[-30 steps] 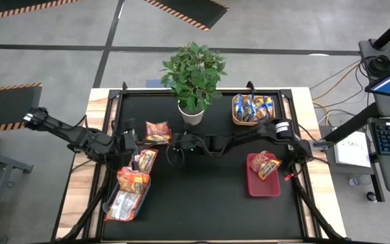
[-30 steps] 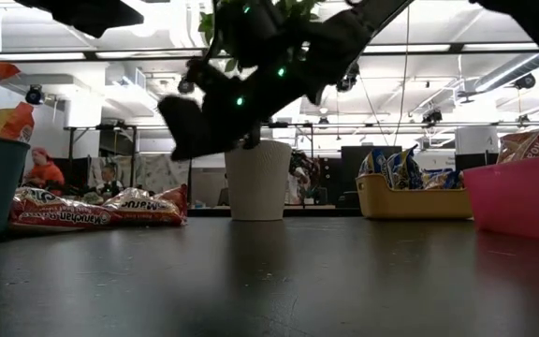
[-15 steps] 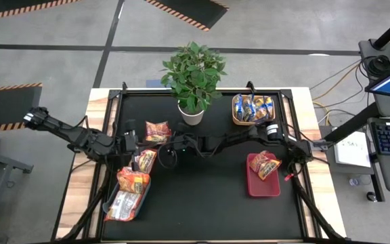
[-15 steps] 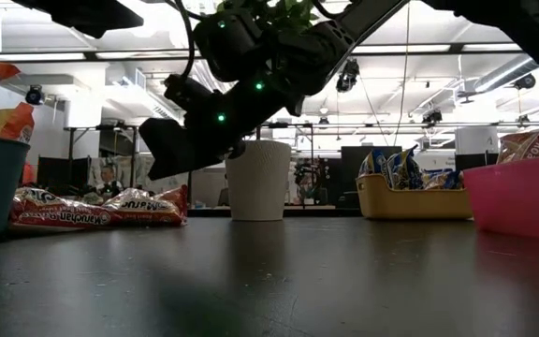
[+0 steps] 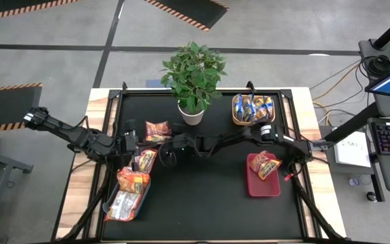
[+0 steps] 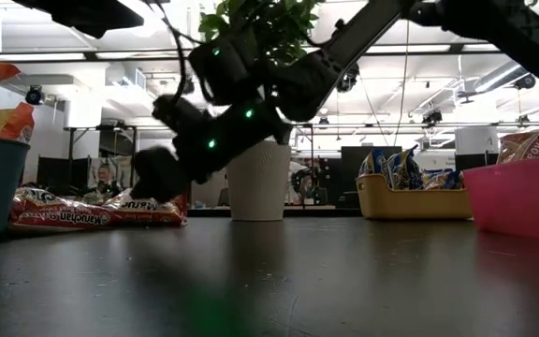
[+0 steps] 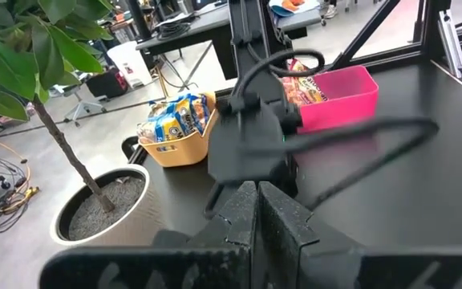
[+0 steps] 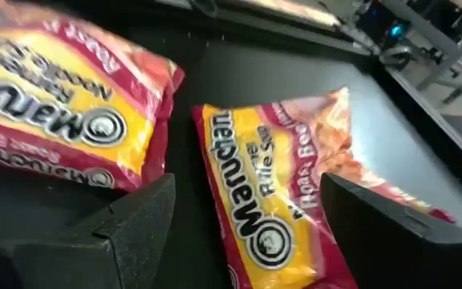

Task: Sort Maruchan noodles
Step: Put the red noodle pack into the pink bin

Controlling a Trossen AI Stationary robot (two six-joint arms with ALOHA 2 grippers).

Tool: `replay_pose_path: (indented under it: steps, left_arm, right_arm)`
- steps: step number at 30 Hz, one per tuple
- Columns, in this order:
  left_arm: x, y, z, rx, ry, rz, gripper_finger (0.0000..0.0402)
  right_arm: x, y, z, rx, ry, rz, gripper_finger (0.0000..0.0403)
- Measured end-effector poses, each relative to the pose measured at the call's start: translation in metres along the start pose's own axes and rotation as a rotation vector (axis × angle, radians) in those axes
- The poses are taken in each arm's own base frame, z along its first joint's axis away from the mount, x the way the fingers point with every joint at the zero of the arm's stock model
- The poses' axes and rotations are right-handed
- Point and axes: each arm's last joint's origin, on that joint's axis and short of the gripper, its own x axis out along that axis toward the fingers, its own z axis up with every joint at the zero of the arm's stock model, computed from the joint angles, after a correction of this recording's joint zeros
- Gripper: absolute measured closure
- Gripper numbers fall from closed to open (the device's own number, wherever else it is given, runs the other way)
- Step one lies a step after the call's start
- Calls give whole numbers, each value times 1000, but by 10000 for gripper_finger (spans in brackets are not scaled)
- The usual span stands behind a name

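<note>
Noodles [image 8: 271, 201] — two red packets on table [image 5: 208, 196] — one in pink bin [image 5: 263, 181].

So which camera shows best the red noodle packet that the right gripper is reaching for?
The right wrist view: the red Maruchan packet fills it, label readable, between the open right gripper fingers. The high view shows it small; the low view shows it edge-on; the left wrist view does not show it.

A workshop-like lab: taped concrete floor [image 5: 59, 27], exposed ceiling ducts [image 6: 494, 70], cluttered benches [image 7: 175, 24].
</note>
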Motion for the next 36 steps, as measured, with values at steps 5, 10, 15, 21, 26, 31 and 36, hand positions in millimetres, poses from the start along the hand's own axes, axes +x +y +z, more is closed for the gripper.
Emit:
replay_pose_path:
  steps: [5, 10, 15, 21, 26, 31, 36]
  left_arm:
    - [1, -1, -1, 8, 7, -1, 402]
    - [1, -1, -1, 9, 8, -2, 402]
    - [1, -1, -1, 10, 9, -2, 402]
    - [1, -1, -1, 10, 9, -2, 402]
    - [1, -1, -1, 11, 10, -2, 402]
    - [1, -1, -1, 12, 7, -2, 402]
    - [1, -1, -1, 14, 9, -2, 402]
  right_arm:
    - [18, -4, -12, 0, 69, -8, 116]
    - [32, -12, -21, 51, 127, -23, 123]
    - [32, -13, -24, 54, 164, -20, 158]
    - [26, -12, -19, 40, 194, -13, 243]
    - [14, -13, -9, 21, 242, 9, 321]
    - [-5, -12, 9, -6, 295, 38, 362]
    - [-36, -2, 24, -13, 421, 88, 364]
